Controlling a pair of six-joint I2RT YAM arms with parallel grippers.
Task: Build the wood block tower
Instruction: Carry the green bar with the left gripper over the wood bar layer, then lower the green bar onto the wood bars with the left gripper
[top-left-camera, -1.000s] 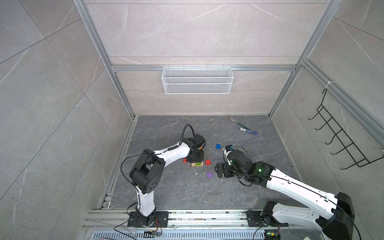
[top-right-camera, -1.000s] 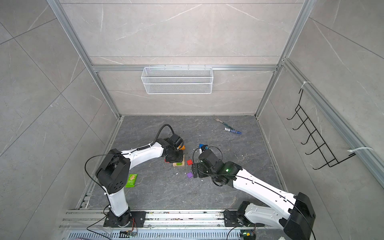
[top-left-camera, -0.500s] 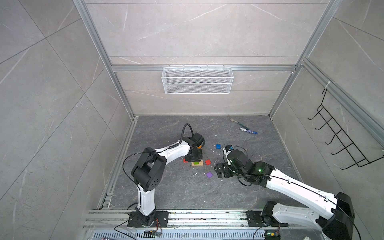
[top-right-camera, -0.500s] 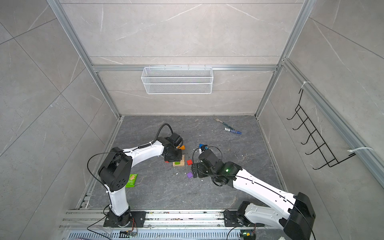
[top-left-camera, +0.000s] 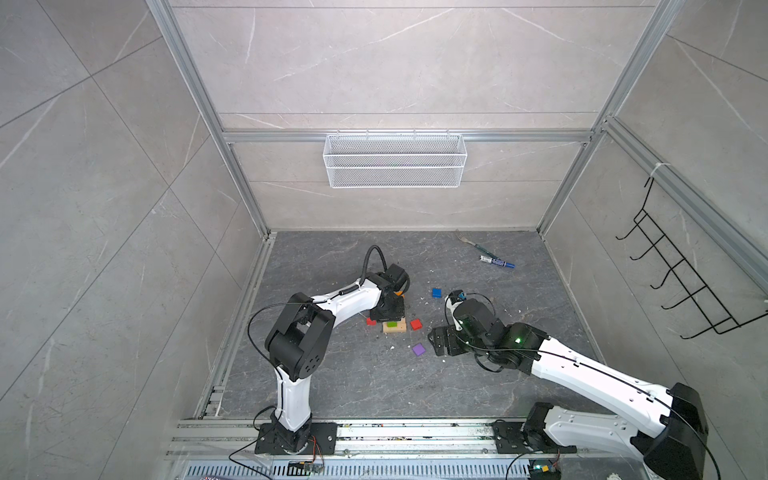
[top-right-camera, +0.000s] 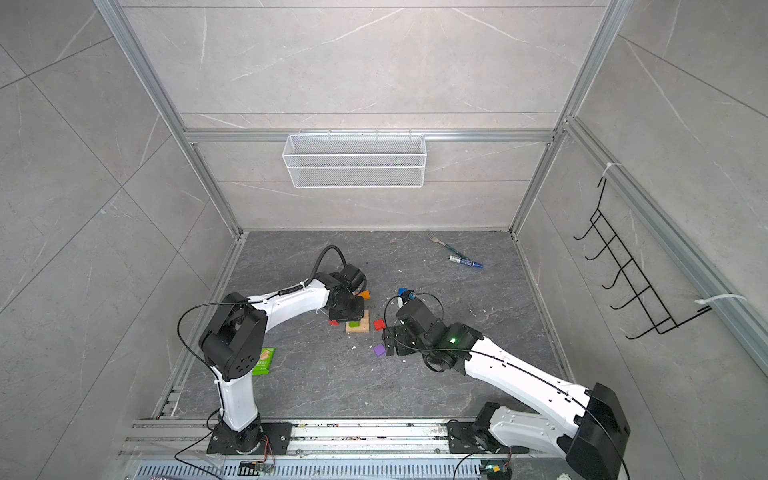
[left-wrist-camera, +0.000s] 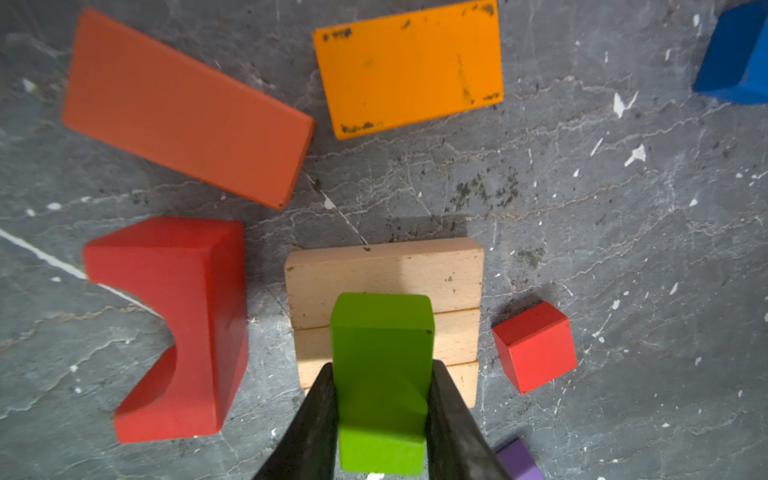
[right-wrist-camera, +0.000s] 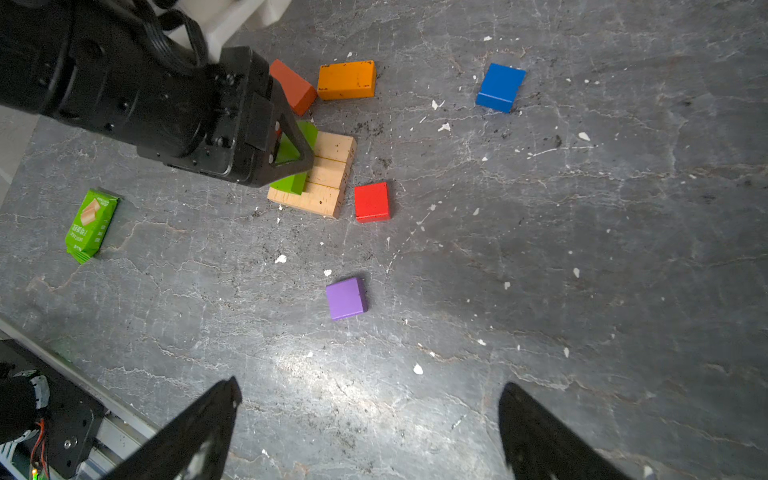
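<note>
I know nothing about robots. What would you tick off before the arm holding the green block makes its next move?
1. Grip: the left claw presses both sides of the green block. Ok.
2. Base: the three tan bars lie flat, side by side. Ok.
3. Green block seated on the tan bars: cannot tell; the contact is hidden.
4. Right claw out of the way: open, over the floor near the purple cube, apart from the tan bars. Ok.
5. Room beside the base: the red cube sits close but not touching. Ok.
</note>
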